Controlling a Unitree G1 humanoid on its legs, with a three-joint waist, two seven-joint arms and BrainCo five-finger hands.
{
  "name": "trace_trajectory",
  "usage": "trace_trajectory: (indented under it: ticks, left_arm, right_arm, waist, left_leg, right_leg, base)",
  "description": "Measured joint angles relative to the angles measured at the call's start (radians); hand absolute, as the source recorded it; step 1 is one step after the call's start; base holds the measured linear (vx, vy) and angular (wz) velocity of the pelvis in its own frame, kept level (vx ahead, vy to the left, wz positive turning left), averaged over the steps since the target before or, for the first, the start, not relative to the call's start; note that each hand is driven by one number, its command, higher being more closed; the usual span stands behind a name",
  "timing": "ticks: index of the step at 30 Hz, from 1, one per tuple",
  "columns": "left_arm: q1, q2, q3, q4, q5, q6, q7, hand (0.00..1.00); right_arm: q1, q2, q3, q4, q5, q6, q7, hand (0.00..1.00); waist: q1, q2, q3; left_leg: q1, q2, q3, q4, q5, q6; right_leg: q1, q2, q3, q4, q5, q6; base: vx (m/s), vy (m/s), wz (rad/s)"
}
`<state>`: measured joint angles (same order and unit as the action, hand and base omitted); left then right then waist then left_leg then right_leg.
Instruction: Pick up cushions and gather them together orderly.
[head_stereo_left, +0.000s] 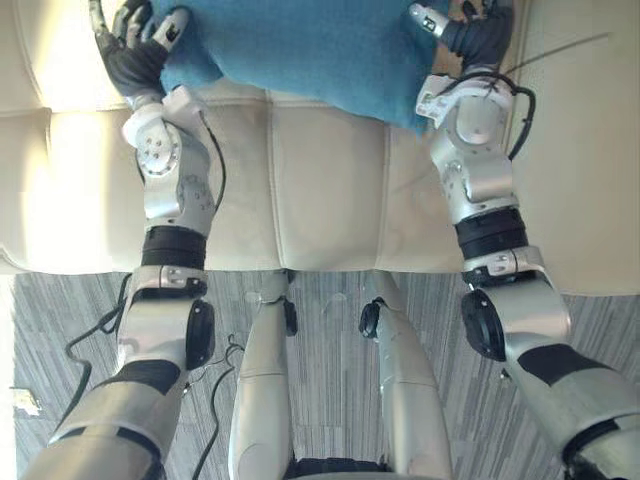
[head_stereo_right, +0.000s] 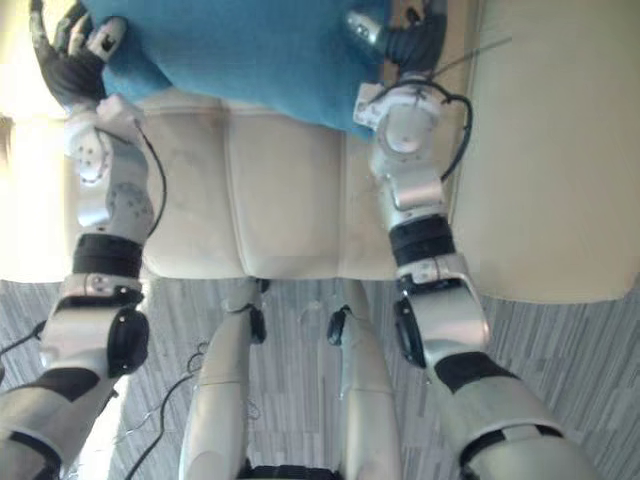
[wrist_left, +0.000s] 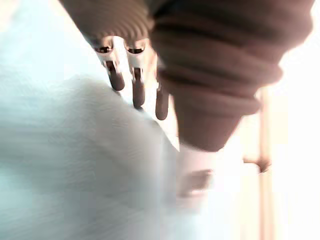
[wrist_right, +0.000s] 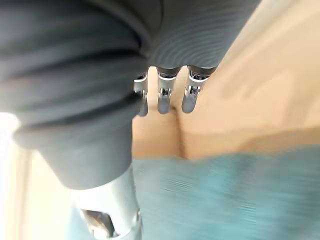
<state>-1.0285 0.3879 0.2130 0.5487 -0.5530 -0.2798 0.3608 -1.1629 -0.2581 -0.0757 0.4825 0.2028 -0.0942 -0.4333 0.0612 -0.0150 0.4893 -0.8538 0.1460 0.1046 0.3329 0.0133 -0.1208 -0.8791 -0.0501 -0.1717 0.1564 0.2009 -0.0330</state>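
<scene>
Blue cushion (head_stereo_left: 300, 45) lies on the cream sofa (head_stereo_left: 320, 190), long axis seemingly left-to-right, one corner dipping toward the robot. Left hand (head_stereo_left: 135, 55) and right hand (head_stereo_left: 478, 40) flank its ends, fingers straight, gripping nothing.

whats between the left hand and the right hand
The blue cushion spans that stretch, from the left hand to the right hand, with the cream sofa under it; the left eye view shows this.

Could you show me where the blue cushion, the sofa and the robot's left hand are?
blue cushion (head_stereo_left: 320, 50), left eye view, middle of its fabric.
sofa (head_stereo_left: 320, 190), left eye view, bare seat panel.
left hand (head_stereo_left: 135, 60), left eye view, its dark back cover.
</scene>
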Motion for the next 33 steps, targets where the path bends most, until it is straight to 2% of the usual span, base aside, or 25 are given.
trace_trajectory:
  ticks: [3, 8, 12, 15, 17, 18, 21, 22, 24, 26, 29, 31, 32, 33]
  left_arm:
    - [0.025, 0.053, 0.039, -0.029, -0.032, -0.018, -0.026, 0.0]
    - [0.084, 0.101, 0.097, -0.047, -0.06, -0.021, -0.063, 0.0]
    - [0.193, 0.101, 0.122, -0.148, -0.059, -0.021, -0.081, 0.0]
    - [0.349, 0.097, 0.126, -0.242, -0.054, -0.021, -0.093, 0.0]
    - [0.463, 0.059, 0.146, -0.316, -0.034, -0.022, -0.11, 0.0]
    - [0.561, 0.011, 0.155, -0.369, -0.017, -0.022, -0.122, 0.0]
    - [0.747, -0.066, 0.151, -0.403, 0.011, -0.02, -0.151, 0.0]
    - [0.844, -0.107, 0.148, -0.405, 0.023, -0.018, -0.171, 0.0]
    - [0.927, -0.147, 0.13, -0.405, 0.035, -0.013, -0.185, 0.0]
    - [1.012, -0.167, 0.082, -0.396, 0.066, 0.004, -0.22, 0.0]
    - [1.084, -0.18, 0.013, -0.295, 0.153, 0.028, -0.275, 0.0]
    - [1.111, -0.202, -0.017, -0.191, 0.201, 0.039, -0.296, 0.0]
    - [1.119, -0.224, -0.017, -0.064, 0.242, 0.056, -0.307, 0.0]
    - [1.119, -0.229, -0.017, -0.025, 0.258, 0.061, -0.307, 0.0]
  right_arm:
    - [0.025, -0.041, -0.03, -0.045, 0.016, -0.017, 0.002, 0.0]
    - [0.054, -0.068, -0.069, -0.094, 0.059, -0.025, 0.02, 0.0]
    - [0.138, -0.071, -0.08, -0.191, 0.081, -0.035, 0.024, 0.0]
    - [0.289, -0.073, -0.082, -0.313, 0.07, -0.047, 0.042, 0.0]
    - [0.412, -0.074, -0.098, -0.378, 0.054, -0.056, 0.06, 0.0]
    - [0.523, -0.073, -0.12, -0.417, 0.031, -0.056, 0.078, 0.0]
    - [0.728, -0.048, -0.119, -0.453, 0.02, -0.064, 0.116, 0.0]
    - [0.823, -0.022, -0.119, -0.461, -0.002, -0.064, 0.146, 0.0]
    - [0.914, 0.008, -0.118, -0.462, -0.008, -0.064, 0.178, 0.0]
    - [1.02, 0.037, -0.114, -0.46, -0.01, -0.064, 0.212, 0.0]
    - [1.108, 0.074, -0.086, -0.375, -0.08, -0.066, 0.275, 0.0]
    - [1.158, 0.095, -0.066, -0.274, -0.119, -0.065, 0.307, 0.0]
    - [1.188, 0.112, -0.056, -0.15, -0.142, -0.062, 0.323, 0.0]
    - [1.201, 0.115, -0.056, -0.107, -0.162, -0.061, 0.328, 0.0]
  waist:
    - [0.001, 0.0, 0.0]
    - [0.002, 0.0, 0.0]
    - [0.002, 0.0, 0.0]
    - [0.003, 0.0, -0.002]
    - [0.005, 0.001, -0.003]
    - [0.013, 0.001, -0.009]
    - [0.014, 0.001, -0.112]
    - [0.015, 0.002, -0.129]
    - [0.014, 0.003, -0.133]
    - [0.012, 0.001, -0.188]
    - [0.012, 0.001, -0.248]
    - [0.003, 0.005, -0.291]
    - [-0.011, 0.003, -0.327]
    - [-0.012, 0.001, -0.337]
  left_leg:
    - [0.013, 0.005, 0.002, 0.0, 0.0, 0.0]
    - [0.036, 0.008, 0.004, -0.004, 0.0, 0.0]
    - [0.073, 0.011, 0.001, -0.009, -0.003, 0.0]
    - [0.138, 0.015, 0.0, -0.01, -0.02, -0.001]
    - [0.191, 0.014, -0.003, -0.019, -0.029, -0.006]
    - [0.236, 0.016, -0.007, -0.026, -0.039, -0.008]
    - [0.252, 0.019, -0.007, -0.053, -0.051, -0.007]
    - [0.298, 0.022, -0.005, -0.065, -0.051, -0.013]
    - [0.361, 0.025, -0.003, -0.077, -0.06, -0.017]
    - [0.397, 0.028, -0.003, -0.089, -0.069, -0.019]
    - [0.493, 0.034, 0.024, -0.1, -0.09, -0.009]
    - [0.559, 0.033, 0.029, -0.122, -0.105, -0.01]
    - [0.601, 0.034, 0.026, -0.129, -0.115, -0.016]
    - [0.616, 0.033, 0.027, -0.138, -0.116, -0.017]
  right_leg:
    - [0.009, 0.0, -0.008, 0.018, -0.015, -0.009]
    - [0.033, 0.0, -0.015, 0.018, -0.019, -0.005]
    - [0.073, 0.0, -0.024, 0.018, -0.029, -0.007]
    - [0.133, 0.001, -0.034, 0.036, -0.067, -0.005]
    - [0.176, -0.001, -0.043, 0.061, -0.1, -0.011]
    - [0.216, -0.002, -0.051, 0.072, -0.124, -0.014]
    - [0.221, -0.006, -0.072, 0.086, -0.158, -0.017]
    - [0.261, -0.004, -0.077, 0.088, -0.175, -0.017]
    - [0.32, -0.003, -0.084, 0.093, -0.19, -0.019]
    - [0.352, 0.0, -0.09, 0.095, -0.208, -0.015]
    - [0.437, 0.009, -0.075, 0.078, -0.223, 0.001]
    - [0.499, 0.016, -0.066, 0.051, -0.232, 0.013]
    - [0.548, 0.022, -0.064, 0.025, -0.233, 0.015]
    - [0.563, 0.024, -0.061, 0.013, -0.232, 0.016]
  base:
    - [-0.01, -0.046, 0.06]
    - [0.0, -0.029, 0.02]
    - [0.01, -0.014, 0.04]
    - [0.05, -0.02, 0.07]
    - [0.07, -0.018, 0.13]
    - [0.08, -0.025, 0.15]
    - [0.11, -0.034, 0.13]
    - [0.19, -0.048, 0.07]
    - [0.16, -0.034, 0.09]
    - [0.13, -0.014, 0.08]
    - [0.14, 0.008, -0.16]
    - [0.11, 0.031, -0.18]
    - [0.08, 0.034, -0.03]
    - [0.07, 0.038, -0.01]
